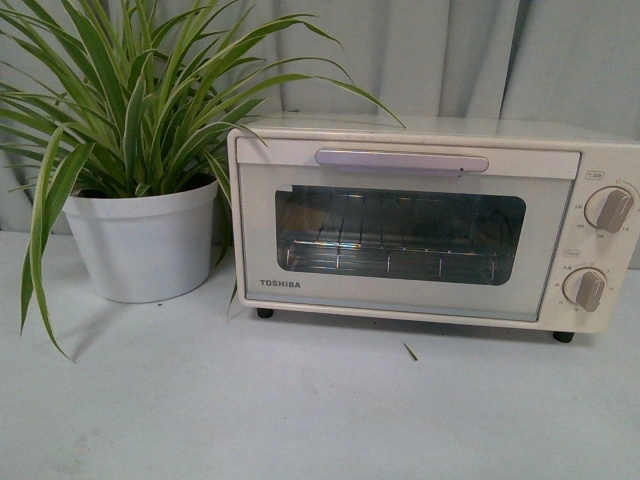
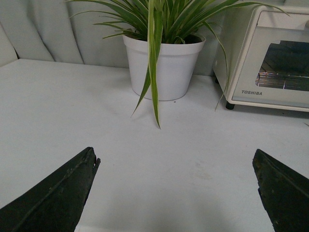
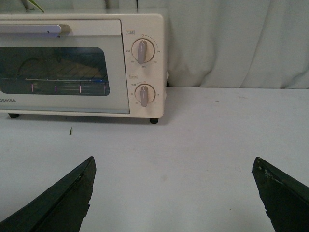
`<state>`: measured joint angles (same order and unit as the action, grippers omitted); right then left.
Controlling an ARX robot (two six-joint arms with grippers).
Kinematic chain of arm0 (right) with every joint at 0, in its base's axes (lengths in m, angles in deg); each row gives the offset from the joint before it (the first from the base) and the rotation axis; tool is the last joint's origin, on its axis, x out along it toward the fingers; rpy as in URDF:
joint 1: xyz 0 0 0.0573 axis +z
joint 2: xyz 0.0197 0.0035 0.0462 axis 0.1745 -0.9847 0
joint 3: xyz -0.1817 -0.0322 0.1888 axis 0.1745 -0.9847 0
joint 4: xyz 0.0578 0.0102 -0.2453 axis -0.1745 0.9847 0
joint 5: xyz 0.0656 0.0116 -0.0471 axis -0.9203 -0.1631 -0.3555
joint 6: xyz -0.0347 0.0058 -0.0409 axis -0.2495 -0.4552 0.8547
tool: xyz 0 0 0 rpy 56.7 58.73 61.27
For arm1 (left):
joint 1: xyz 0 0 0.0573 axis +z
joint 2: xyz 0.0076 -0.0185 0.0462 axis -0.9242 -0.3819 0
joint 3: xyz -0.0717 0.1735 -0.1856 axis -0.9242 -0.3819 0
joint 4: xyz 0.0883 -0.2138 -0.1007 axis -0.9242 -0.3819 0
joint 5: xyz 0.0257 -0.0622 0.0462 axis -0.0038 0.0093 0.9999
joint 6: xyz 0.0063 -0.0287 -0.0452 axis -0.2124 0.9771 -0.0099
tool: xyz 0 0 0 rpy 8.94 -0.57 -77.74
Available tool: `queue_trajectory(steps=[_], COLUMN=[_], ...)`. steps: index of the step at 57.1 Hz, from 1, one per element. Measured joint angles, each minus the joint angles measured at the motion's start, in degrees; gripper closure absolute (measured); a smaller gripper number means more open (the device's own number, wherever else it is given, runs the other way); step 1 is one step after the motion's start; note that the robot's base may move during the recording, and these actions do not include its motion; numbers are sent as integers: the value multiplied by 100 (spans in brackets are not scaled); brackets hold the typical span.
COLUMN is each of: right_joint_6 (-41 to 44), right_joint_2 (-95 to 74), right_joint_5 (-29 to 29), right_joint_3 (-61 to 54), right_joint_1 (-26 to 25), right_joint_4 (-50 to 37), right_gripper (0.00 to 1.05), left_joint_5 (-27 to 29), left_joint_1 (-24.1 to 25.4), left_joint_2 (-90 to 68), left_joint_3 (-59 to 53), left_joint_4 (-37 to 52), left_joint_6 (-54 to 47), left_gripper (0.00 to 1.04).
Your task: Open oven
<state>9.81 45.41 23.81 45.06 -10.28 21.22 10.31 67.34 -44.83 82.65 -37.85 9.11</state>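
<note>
Right wrist view: oven [image 3: 82, 67] shut, well ahead of spread, empty right end effector [image 3: 174, 162].

A pale grey-white surface [image 1: 300, 410] runs back to a wall hung with pleated light grey curtain [image 1: 450, 55], all evenly, softly lit.

The oven [image 1: 430, 225] carries the brand name TOSHIBA in dark capitals at the lower left corner of its door [image 1: 400, 300]. Small labels sit above the upper knob [image 1: 609, 210] and the lower knob [image 1: 585, 289], with numbers ringed around both, all too small to read.
</note>
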Motion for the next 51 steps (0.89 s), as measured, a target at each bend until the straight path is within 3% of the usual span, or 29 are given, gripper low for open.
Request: queue_trajectory(steps=[36,42,51], right_joint_6=[0,0,0], right_joint_2=[0,0,0], right_joint_5=[0,2,0], right_joint_3=[0,0,0], right_joint_1=[0,2,0], right_joint_4=[0,0,2], right_gripper=[9,9,9], left_joint_5=[103,1318,1296], left_joint_1=[-28,-745,-1644], left_joint_2=[-37,-1001,-2452], left_joint_3=[15,459,839], left_joint_4=[-57,-1088,-431], left_joint_6=[42,1268,2616], left_gripper=[6,6,6])
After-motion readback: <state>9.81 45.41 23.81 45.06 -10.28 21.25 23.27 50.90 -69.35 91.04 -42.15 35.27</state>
